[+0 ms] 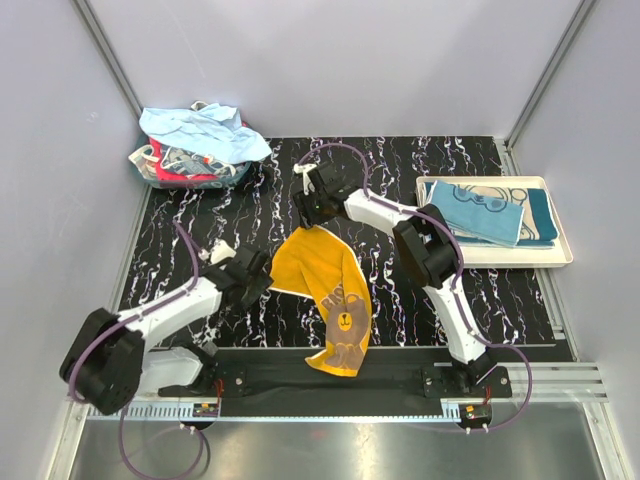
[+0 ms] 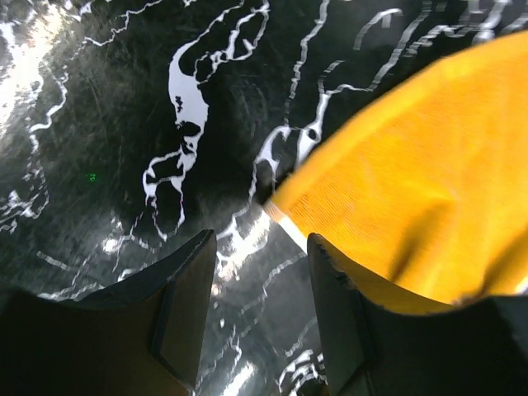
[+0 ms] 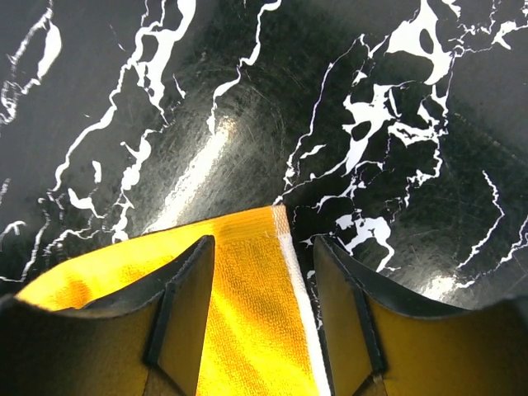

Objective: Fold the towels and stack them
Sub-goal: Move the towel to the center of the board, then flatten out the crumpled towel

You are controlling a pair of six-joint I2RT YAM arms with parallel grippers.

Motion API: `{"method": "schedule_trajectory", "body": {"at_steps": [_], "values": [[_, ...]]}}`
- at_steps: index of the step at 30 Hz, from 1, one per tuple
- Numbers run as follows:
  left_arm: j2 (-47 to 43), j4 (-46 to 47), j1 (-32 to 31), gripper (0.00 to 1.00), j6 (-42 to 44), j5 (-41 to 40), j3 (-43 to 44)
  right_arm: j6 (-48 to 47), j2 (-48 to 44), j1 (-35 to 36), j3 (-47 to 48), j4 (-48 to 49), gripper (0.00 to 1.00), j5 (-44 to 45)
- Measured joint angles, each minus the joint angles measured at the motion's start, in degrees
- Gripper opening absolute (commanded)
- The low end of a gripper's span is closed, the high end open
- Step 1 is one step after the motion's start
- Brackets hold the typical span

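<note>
Bear towel (image 1: 322, 272) (orange), left claw (image 2: 261, 241), right claw (image 3: 264, 244)

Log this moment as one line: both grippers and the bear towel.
orange-yellow bear towel: rumpled on table, not gripped | left gripper: open, beside its edge | right gripper: open, straddling its corner

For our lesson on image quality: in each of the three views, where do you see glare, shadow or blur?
Top external view: even, soft light, sharp throughout. Left wrist view: glare on the glossy mat at upper left; the orange towel blurs toward the right. Right wrist view: a bright glare streak mid-mat; the fingers are dark, in shadow.
</note>
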Motion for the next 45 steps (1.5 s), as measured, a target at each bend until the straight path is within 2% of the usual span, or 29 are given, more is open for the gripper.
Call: {"method": "schedule_trajectory", "body": {"at_steps": [11, 14, 16, 21, 22, 23, 25, 30, 37, 45], "values": [[7.78, 9.07, 1.16, 0.51, -0.83, 1.11, 0.76, -2.62, 0.2, 0.87, 0.24, -0.9, 0.57, 5.09], [9.16, 10.62, 1.27, 0.47, -0.85, 1.2, 1.25, -2.91, 0.28, 0.87, 0.33, -0.94, 0.55, 5.2], [9.73, 11.23, 1.29, 0.41, -1.16, 1.27, 1.4, -3.04, 0.28, 0.9, 0.33, -0.92, 0.53, 5.18], [10.6, 11.91, 1.36, 0.17, -1.68, 1.84, 1.16, -3.28, 0.59, 0.9, 0.59, -0.87, 0.35, 5.11], [10.64, 11.98, 1.36, 0.08, -1.75, 1.86, 1.14, -3.23, 0.85, 0.9, 0.98, -0.87, 0.32, 5.09], [10.8, 12.02, 1.38, 0.04, -1.79, 1.92, 1.14, -3.26, 1.05, 0.9, 1.27, -0.85, 0.27, 5.09], [11.06, 12.24, 1.53, 0.0, -1.07, 1.9, 1.42, -3.28, 1.16, 0.9, 1.4, -0.85, 0.19, 5.16], [13.64, 9.92, 3.5, 0.0, 2.51, 1.81, 4.96, -2.8, 1.16, 1.03, 1.4, -0.87, 0.08, 8.11], [21.79, 6.6, 7.28, 0.0, 11.89, 0.92, 18.25, 1.29, 0.26, -0.37, 0.33, -1.38, 0.0, 15.98], [31.78, 7.61, 9.97, 0.0, 25.57, 1.92, 39.82, 7.26, -6.91, -9.2, -8.55, -2.6, 0.0, 18.88]]}}
